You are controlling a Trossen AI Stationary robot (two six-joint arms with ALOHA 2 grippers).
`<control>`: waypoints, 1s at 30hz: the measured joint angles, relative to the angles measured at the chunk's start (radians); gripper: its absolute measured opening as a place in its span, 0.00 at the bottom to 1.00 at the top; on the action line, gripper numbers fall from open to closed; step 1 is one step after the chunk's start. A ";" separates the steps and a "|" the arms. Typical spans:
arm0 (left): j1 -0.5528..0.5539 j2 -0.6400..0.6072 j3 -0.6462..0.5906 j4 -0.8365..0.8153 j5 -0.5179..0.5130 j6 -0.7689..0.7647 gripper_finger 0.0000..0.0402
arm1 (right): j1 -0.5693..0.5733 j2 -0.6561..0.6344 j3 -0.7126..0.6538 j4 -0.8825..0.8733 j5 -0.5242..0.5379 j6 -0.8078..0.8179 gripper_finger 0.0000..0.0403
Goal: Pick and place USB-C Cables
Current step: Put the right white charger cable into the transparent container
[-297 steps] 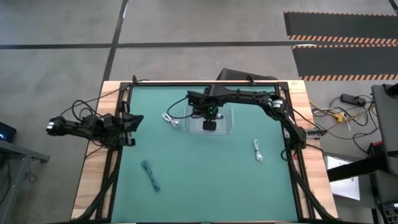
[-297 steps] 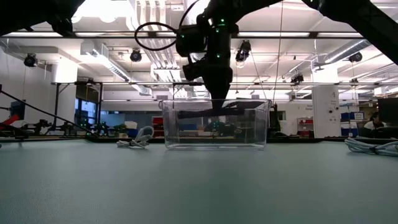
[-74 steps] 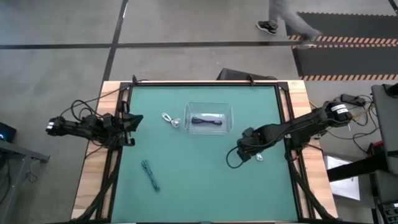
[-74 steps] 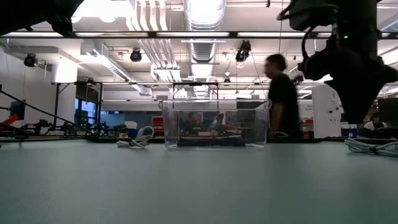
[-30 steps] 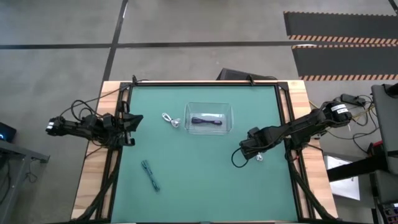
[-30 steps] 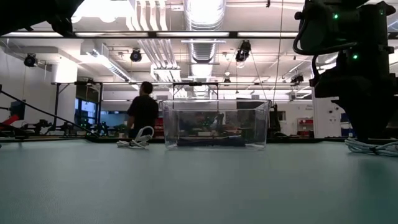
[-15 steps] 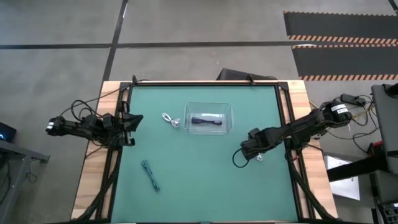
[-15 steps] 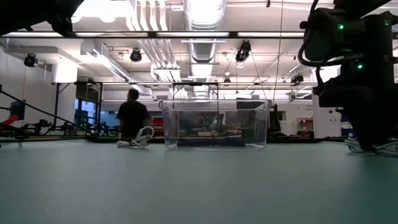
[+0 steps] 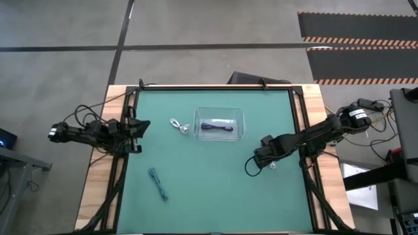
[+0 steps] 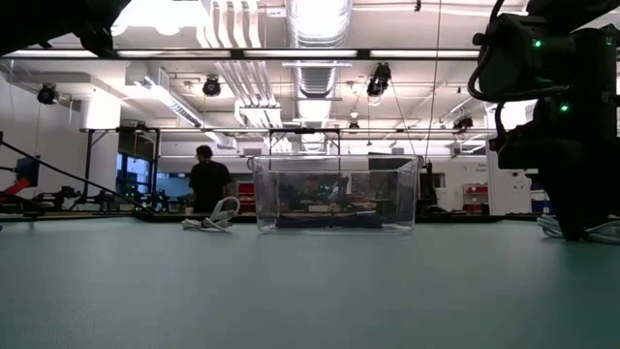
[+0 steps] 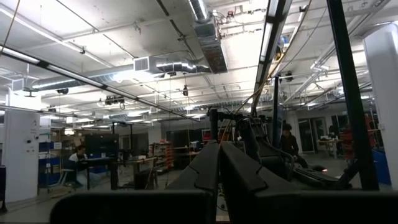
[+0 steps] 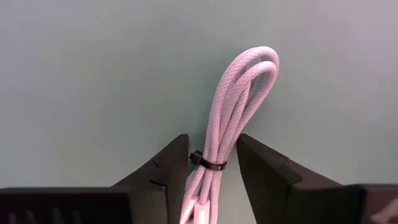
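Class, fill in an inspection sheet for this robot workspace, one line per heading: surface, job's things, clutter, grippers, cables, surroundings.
Surface: green mat on a wood-edged table.
Job's things: black cable inside the clear bin; white cable beside the bin; teal-grey cable toward the near left; second white cable between the right gripper's fingers.
Clutter: nothing seen.
Grippers: right gripper down on the mat, open, straddling the second white cable; left gripper parked at the left edge, shut.
Cables: arm wiring looped at the left arm.
Surroundings: person standing behind the table.
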 joint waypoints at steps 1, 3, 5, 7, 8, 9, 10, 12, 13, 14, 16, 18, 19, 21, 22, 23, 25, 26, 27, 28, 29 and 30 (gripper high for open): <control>0.000 0.000 0.000 0.000 0.000 0.000 0.00 | 0.000 0.000 0.000 0.000 0.000 0.000 0.31; 0.000 0.000 0.000 0.000 0.000 0.000 0.00 | 0.000 0.001 0.000 0.002 0.000 -0.002 0.27; 0.000 0.000 0.000 0.000 0.000 0.000 0.00 | 0.000 0.001 0.000 0.005 0.001 -0.002 0.23; 0.000 0.000 0.000 0.000 0.000 0.000 0.00 | 0.000 0.001 0.000 0.006 0.005 -0.002 0.19; 0.000 0.000 0.000 0.000 0.000 0.000 0.00 | 0.001 0.001 0.000 0.007 0.011 -0.003 0.17; 0.000 0.000 0.000 0.000 0.000 0.000 0.00 | 0.001 0.001 0.000 0.006 0.018 -0.003 0.15; 0.000 0.000 0.000 0.000 0.000 0.000 0.00 | 0.001 0.001 0.000 0.006 0.023 -0.004 0.14; 0.000 0.000 0.000 0.001 0.000 0.000 0.00 | 0.001 0.001 0.000 0.006 0.030 -0.020 0.11; 0.000 0.000 0.000 0.003 0.000 0.000 0.00 | 0.001 0.001 0.000 0.006 0.032 -0.029 0.11; 0.000 0.000 0.000 0.007 0.000 0.000 0.00 | 0.001 0.001 -0.001 0.006 0.035 -0.038 0.11; 0.000 0.000 0.000 0.011 0.000 0.000 0.00 | 0.001 0.001 -0.001 0.007 0.038 -0.049 0.11; 0.000 0.000 0.000 0.009 0.000 0.001 0.00 | 0.001 -0.003 -0.002 0.007 0.040 -0.062 0.11; 0.000 0.000 0.000 0.013 0.000 0.001 0.00 | 0.001 -0.005 -0.002 0.006 0.044 -0.071 0.11; 0.000 0.000 0.000 0.033 0.000 0.001 0.00 | 0.002 -0.013 -0.004 0.006 0.055 -0.093 0.11; 0.000 0.001 0.000 0.047 0.000 0.001 0.00 | 0.003 -0.016 -0.004 0.003 0.074 -0.103 0.11; 0.000 0.001 0.000 0.058 0.000 0.001 0.00 | 0.003 -0.019 -0.004 -0.001 0.079 -0.115 0.11; 0.000 0.001 0.000 0.074 0.003 0.000 0.00 | 0.007 -0.028 0.005 -0.005 0.078 -0.141 0.11; 0.000 0.001 0.000 0.081 0.004 0.000 0.00 | 0.008 -0.034 0.010 -0.004 0.073 -0.157 0.11; 0.000 0.002 0.000 0.089 0.005 0.000 0.00 | 0.008 -0.041 0.017 -0.003 0.069 -0.176 0.11; 0.000 0.004 0.000 0.099 0.005 -0.001 0.00 | 0.008 -0.045 0.024 -0.003 0.067 -0.191 0.11; 0.000 0.007 0.000 0.109 0.006 -0.001 0.00 | 0.010 -0.049 0.032 -0.003 0.067 -0.209 0.11; 0.000 0.012 0.000 0.121 0.006 -0.001 0.00 | 0.010 -0.054 0.039 -0.002 0.065 -0.227 0.11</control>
